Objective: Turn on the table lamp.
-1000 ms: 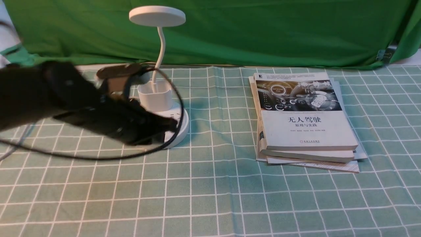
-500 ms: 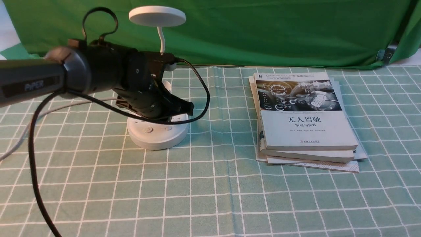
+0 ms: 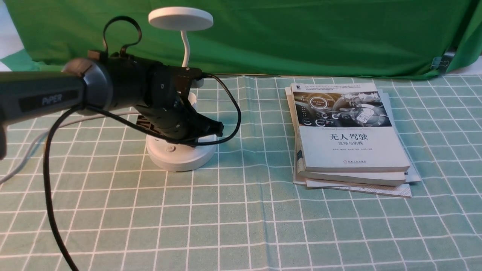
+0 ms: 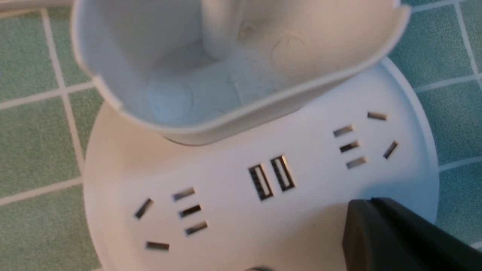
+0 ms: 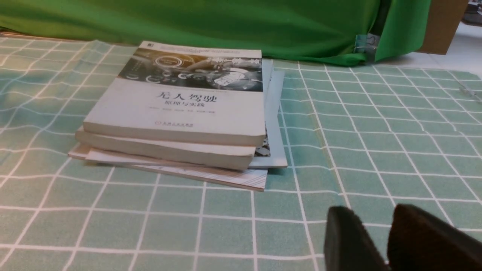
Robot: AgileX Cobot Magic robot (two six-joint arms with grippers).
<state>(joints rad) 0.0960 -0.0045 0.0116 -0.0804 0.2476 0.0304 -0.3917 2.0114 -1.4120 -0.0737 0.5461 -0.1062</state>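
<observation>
The left hand [image 4: 371, 204] is over the lamp's base [image 4: 241, 222], its fingertips pressed together; I cannot tell whether they touch it. The lamp [image 3: 180, 19] stands upright on the left part of the bench [image 3: 241, 222], near the green cloth [image 3: 301, 37]. In the front view, the left arm [image 3: 128, 82] and its black cable [image 3: 47, 173] cross in front of the lamp, hiding most of the holder and part of the base, while the disc head and power button [image 3: 170, 148] show. The left wrist view looks into the holder [image 4: 211, 94] and shows the sockets. The right hand [image 5: 382, 222], seen only in the right wrist view, has its fingers slightly spread. Stacked books [image 3: 352, 146] lie well apart from the lamp, to its right.
</observation>
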